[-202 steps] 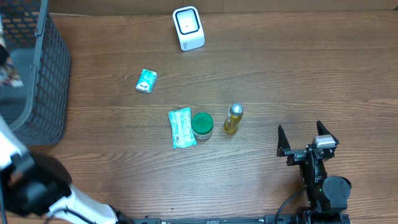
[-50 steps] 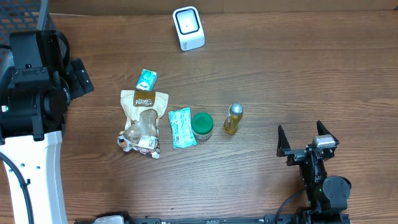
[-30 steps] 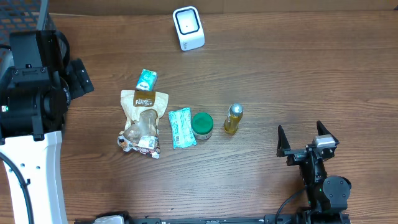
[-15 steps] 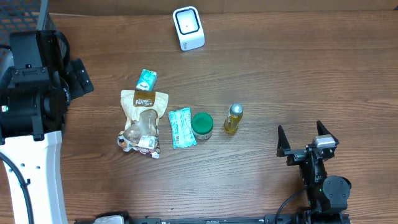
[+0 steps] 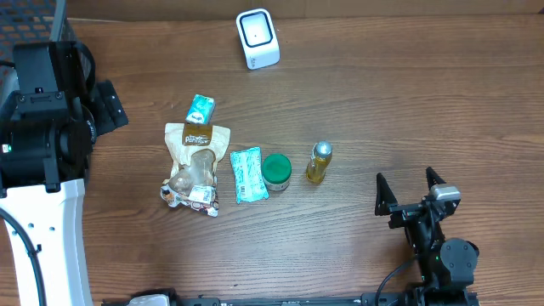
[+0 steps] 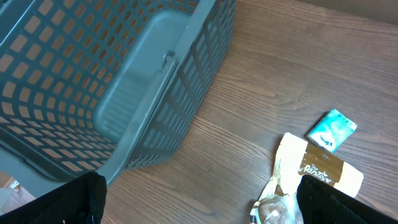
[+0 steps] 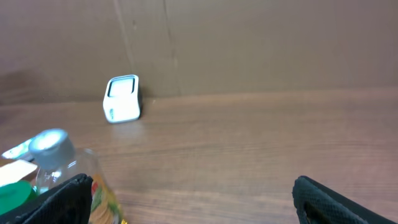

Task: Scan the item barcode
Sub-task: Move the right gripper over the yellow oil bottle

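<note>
A white barcode scanner (image 5: 257, 38) stands at the table's far edge; it shows small in the right wrist view as the scanner (image 7: 122, 98). In a loose row mid-table lie a brown snack bag (image 5: 195, 166), a small teal packet (image 5: 200, 110), a teal-and-white packet (image 5: 248, 174), a green jar (image 5: 275, 171) and a yellow bottle (image 5: 319, 162). My right gripper (image 5: 405, 178) is open and empty, to the right of the bottle (image 7: 59, 168). High at the left, my left gripper (image 6: 199, 205) is open and empty, with the snack bag (image 6: 311, 177) beside its right finger.
A grey mesh basket (image 6: 106, 81) sits at the table's left end, mostly under my left arm (image 5: 42, 119) in the overhead view. A brown cardboard wall (image 7: 249, 43) rises behind the scanner. Bare wood lies between the bottle and my right gripper.
The brown snack bag, absent in the earliest frame, now lies on the table, and my left arm has risen at the left. In the last half second my right gripper shifted slightly left.
</note>
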